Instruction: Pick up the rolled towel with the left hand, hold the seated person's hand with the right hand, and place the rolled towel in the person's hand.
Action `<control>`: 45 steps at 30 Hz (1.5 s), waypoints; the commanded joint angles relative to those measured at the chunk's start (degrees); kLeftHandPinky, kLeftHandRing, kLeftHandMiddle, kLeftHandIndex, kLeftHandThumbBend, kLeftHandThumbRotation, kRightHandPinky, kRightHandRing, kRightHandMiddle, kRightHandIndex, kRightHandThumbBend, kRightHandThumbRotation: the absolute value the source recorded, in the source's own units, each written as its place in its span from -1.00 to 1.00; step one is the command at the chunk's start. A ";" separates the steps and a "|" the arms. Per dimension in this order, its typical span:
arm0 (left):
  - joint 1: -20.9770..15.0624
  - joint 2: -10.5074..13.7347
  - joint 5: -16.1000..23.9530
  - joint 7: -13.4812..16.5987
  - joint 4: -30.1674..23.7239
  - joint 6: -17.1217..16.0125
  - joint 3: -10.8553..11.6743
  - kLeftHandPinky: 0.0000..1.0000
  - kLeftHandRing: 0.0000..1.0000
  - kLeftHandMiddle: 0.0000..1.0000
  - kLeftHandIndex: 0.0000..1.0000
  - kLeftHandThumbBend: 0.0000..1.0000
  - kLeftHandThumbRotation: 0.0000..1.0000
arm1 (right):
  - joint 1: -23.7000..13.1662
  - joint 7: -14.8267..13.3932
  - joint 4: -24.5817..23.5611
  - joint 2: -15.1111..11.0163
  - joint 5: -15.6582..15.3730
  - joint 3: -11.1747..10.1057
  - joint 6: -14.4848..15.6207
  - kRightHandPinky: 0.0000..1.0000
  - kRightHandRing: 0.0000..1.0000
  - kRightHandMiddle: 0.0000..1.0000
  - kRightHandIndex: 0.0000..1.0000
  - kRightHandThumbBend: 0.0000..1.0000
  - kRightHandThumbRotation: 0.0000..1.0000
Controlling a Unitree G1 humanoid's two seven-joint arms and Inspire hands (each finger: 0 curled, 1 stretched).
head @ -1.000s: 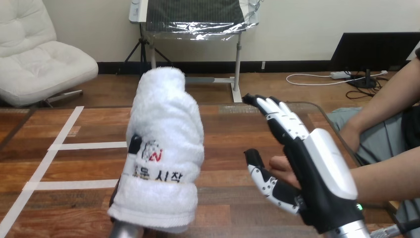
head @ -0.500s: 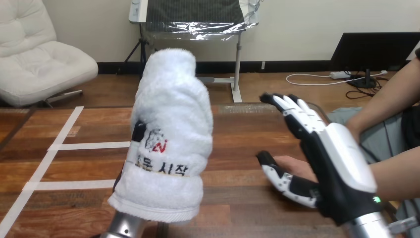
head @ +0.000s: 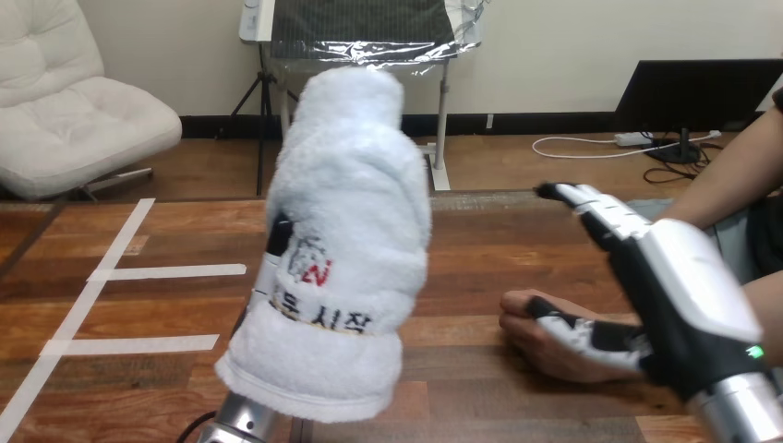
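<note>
A white rolled towel (head: 346, 240) with printed lettering stands upright in the air over the near left of the table, tilted slightly right. My left hand (head: 274, 245) is shut on it from behind; only dark fingers show at the towel's left edge. The person's hand (head: 540, 349) rests on the table at the right, reaching left. My right hand (head: 683, 286) hovers over it, fingers straight and pointing away, thumb in the air, only overlapping the person's hand in view. The towel hangs apart from both, to their left.
The wooden table (head: 489, 240) carries white tape strips (head: 166, 271) on its left side. The person's other arm (head: 729, 175) crosses the upper right corner.
The towel has risen and shifted right in my left hand. My right hand has moved right, and its thumb now overlaps the person's hand in view.
</note>
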 commanded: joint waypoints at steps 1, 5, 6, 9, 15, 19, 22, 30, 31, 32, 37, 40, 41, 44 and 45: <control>-1.72 -6.03 -0.68 -1.10 -3.96 -0.75 -1.21 -0.49 -0.34 -0.20 -0.03 0.35 -1.00 | -5.22 1.77 0.51 -3.39 -0.63 -2.30 1.74 0.74 0.86 0.84 0.75 0.34 -1.00; -1.76 -5.91 -0.24 -1.27 -4.43 -1.51 -1.83 -0.51 -0.36 -0.22 -0.04 0.34 -1.00 | -6.05 3.35 1.37 -4.97 -0.62 -2.89 3.38 0.73 0.86 0.84 0.75 0.38 -1.00; -1.79 -5.89 -0.01 -1.52 -4.53 -1.87 -2.02 -0.51 -0.36 -0.22 -0.04 0.34 -1.00 | -6.45 3.92 1.86 -5.68 -0.70 -3.07 3.76 0.73 0.86 0.85 0.75 0.39 -1.00; -1.71 -5.80 0.39 -1.65 -4.95 -2.52 -2.50 -0.52 -0.36 -0.22 -0.04 0.32 -1.00 | -7.22 5.23 2.82 -7.36 -0.91 -3.29 4.58 0.73 0.86 0.85 0.75 0.41 -1.00; -1.53 -5.39 2.31 -1.33 -5.76 -4.56 -3.54 -0.52 -0.38 -0.22 -0.05 0.31 -1.00 | -9.11 9.04 4.60 -10.67 -1.92 -2.88 7.15 0.73 0.85 0.85 0.75 0.46 -1.00; -1.43 -5.34 2.92 -1.28 -6.00 -5.26 -3.87 -0.53 -0.39 -0.23 -0.06 0.34 -1.00 | -10.27 11.41 5.46 -12.22 -2.22 -2.42 8.70 0.75 0.87 0.85 0.75 0.47 -1.00; -1.37 -5.09 3.52 -1.28 -6.05 -5.96 -4.15 -0.53 -0.40 -0.23 -0.06 0.35 -1.00 | -11.21 13.43 6.10 -13.34 -2.49 -1.99 9.93 0.77 0.87 0.85 0.75 0.49 -1.00; -1.13 -4.59 3.40 -0.99 -5.73 -6.09 -4.04 -0.54 -0.41 -0.24 -0.07 0.35 -1.00 | -15.89 22.77 10.06 -18.84 -3.78 0.81 13.81 0.79 0.86 0.83 0.75 0.54 -1.00; -1.12 -4.55 3.15 -1.00 -5.63 -5.90 -3.92 -0.54 -0.41 -0.24 -0.07 0.34 -1.00 | -16.61 23.99 10.77 -19.67 -4.13 1.30 14.24 0.78 0.86 0.83 0.74 0.55 -1.00; -1.09 -4.49 2.91 -0.82 -5.58 -5.64 -3.78 -0.54 -0.40 -0.24 -0.07 0.33 -1.00 | -17.35 25.25 11.44 -20.32 -4.44 1.73 14.71 0.77 0.85 0.83 0.74 0.56 -1.00; -0.91 -4.46 2.73 -0.55 -5.66 -5.43 -3.51 -0.53 -0.40 -0.24 -0.07 0.33 -1.00 | -19.08 28.47 12.48 -21.39 -5.33 2.77 16.22 0.76 0.85 0.83 0.74 0.58 -1.00; -0.96 -4.40 2.16 -0.94 -5.46 -5.14 -3.24 -0.53 -0.39 -0.24 -0.06 0.34 -1.00 | -20.24 30.32 13.14 -22.27 -6.24 3.81 16.96 0.77 0.85 0.84 0.74 0.58 -1.00; -1.02 -4.32 1.82 -1.04 -5.37 -4.86 -3.12 -0.52 -0.39 -0.23 -0.06 0.34 -1.00 | -20.77 31.04 13.53 -22.67 -6.63 4.31 17.14 0.77 0.85 0.84 0.74 0.58 -1.00; -1.12 -4.11 1.20 -1.08 -5.27 -4.26 -2.88 -0.51 -0.38 -0.23 -0.06 0.34 -1.00 | -21.96 32.69 14.30 -23.46 -7.46 5.41 17.68 0.77 0.85 0.84 0.75 0.58 -1.00; -1.15 -4.05 1.07 -1.05 -5.27 -4.10 -2.81 -0.51 -0.38 -0.23 -0.06 0.35 -1.00 | -22.33 33.26 14.51 -23.66 -7.76 5.74 17.89 0.77 0.86 0.84 0.75 0.58 -1.00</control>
